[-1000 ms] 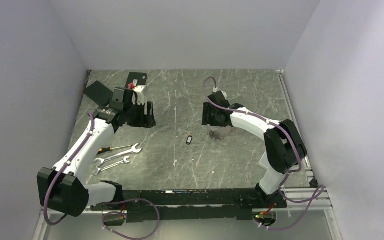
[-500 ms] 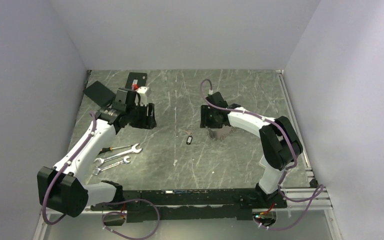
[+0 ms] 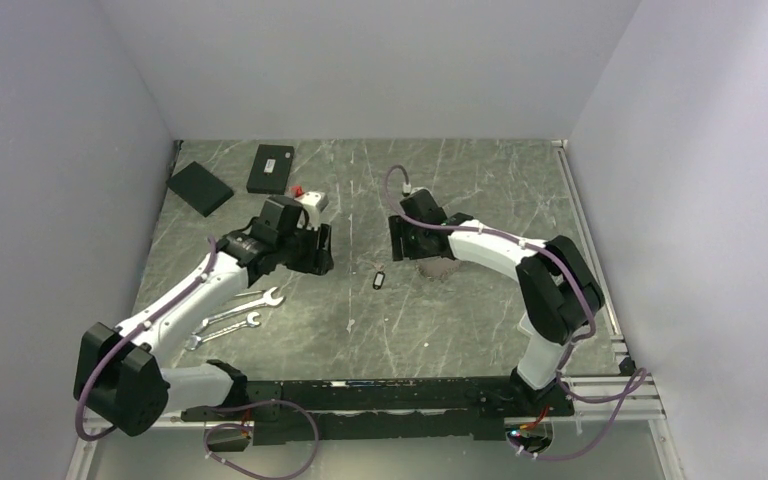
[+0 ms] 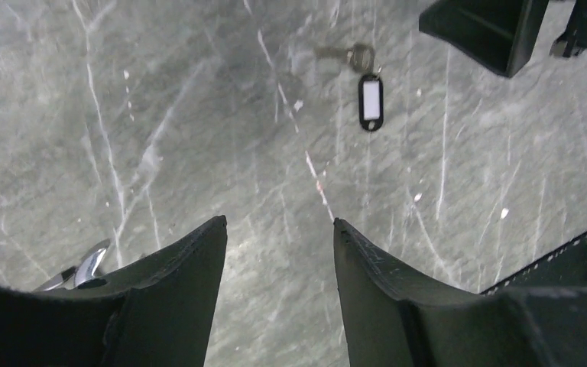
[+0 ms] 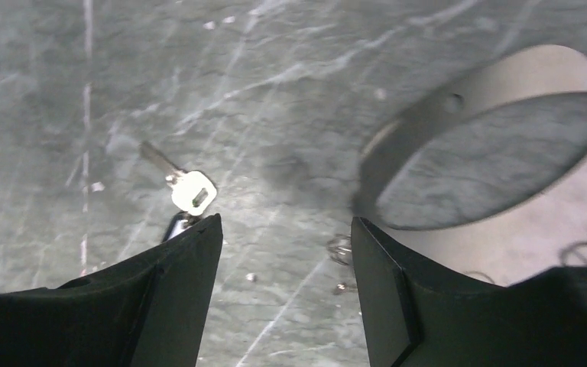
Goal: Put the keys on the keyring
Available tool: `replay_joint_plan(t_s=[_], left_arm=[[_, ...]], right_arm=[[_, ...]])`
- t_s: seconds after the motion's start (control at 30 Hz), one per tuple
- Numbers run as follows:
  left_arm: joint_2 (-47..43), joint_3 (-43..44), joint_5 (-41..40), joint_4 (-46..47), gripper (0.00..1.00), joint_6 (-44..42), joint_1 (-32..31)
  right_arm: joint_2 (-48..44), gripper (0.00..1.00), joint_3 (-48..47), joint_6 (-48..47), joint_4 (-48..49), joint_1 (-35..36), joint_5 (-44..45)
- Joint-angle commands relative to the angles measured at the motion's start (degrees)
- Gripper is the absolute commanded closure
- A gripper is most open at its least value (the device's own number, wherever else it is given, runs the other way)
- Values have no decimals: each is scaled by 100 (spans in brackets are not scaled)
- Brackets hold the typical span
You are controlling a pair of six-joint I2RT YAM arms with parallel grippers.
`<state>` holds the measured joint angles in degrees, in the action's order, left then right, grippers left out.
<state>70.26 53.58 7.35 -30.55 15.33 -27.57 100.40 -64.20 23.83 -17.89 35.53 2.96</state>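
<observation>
A single silver key with a black tag lies on the table between my two grippers. It shows in the left wrist view ahead of the fingers. In the right wrist view the key lies just beyond my right gripper's left fingertip, which hides its tag. A jagged grey cluster, the keys on the keyring, lies on the table just right of my right gripper; the hoop itself cannot be made out. My left gripper is open and empty, left of the tagged key. Both grippers are open and empty.
Two black boxes lie at the back left. Several wrenches lie near the left arm. A small wire ring lies by my right fingertip. A pale blurred shape with an oval opening fills the right wrist view's right side.
My left gripper has moved from the black boxes at the back left towards the middle, nearer the tagged key. My right gripper has shifted slightly left.
</observation>
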Motion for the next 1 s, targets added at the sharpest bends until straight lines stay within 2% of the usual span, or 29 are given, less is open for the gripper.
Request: replay_joint_plan(t_s=[0.0, 0.17, 0.3, 0.5, 0.6, 0.7, 0.77, 0.97], left_arm=[[49, 45, -645, 772, 42, 698, -363], [645, -77, -1272, 1625, 42, 891, -1102], [1472, 215, -1260, 2321, 43, 405, -1536], [2532, 688, 25, 3337, 45, -601, -1583], [2961, 962, 510, 3543, 53, -735, -1587], [3221, 934, 867, 3984, 56, -733, -1593], [3353, 865, 989, 4309, 62, -793, -1594], [3839, 864, 1230, 4881, 67, -1088, -1636]], right_arm=[[-632, 34, 365, 332, 238, -76, 969], [-1086, 34, 858, 684, 315, -198, 1402], [-1471, 35, 1170, 921, 304, -447, 1713], [-2194, 37, 1810, 916, 773, -968, 1448], [-2338, 37, 1958, 811, 865, -1137, 1147], [-2477, 37, 2132, 692, 1049, -1193, 875], [-2536, 37, 2201, 606, 1150, -1197, 720], [-2616, 37, 2334, 449, 1367, -1197, 425]])
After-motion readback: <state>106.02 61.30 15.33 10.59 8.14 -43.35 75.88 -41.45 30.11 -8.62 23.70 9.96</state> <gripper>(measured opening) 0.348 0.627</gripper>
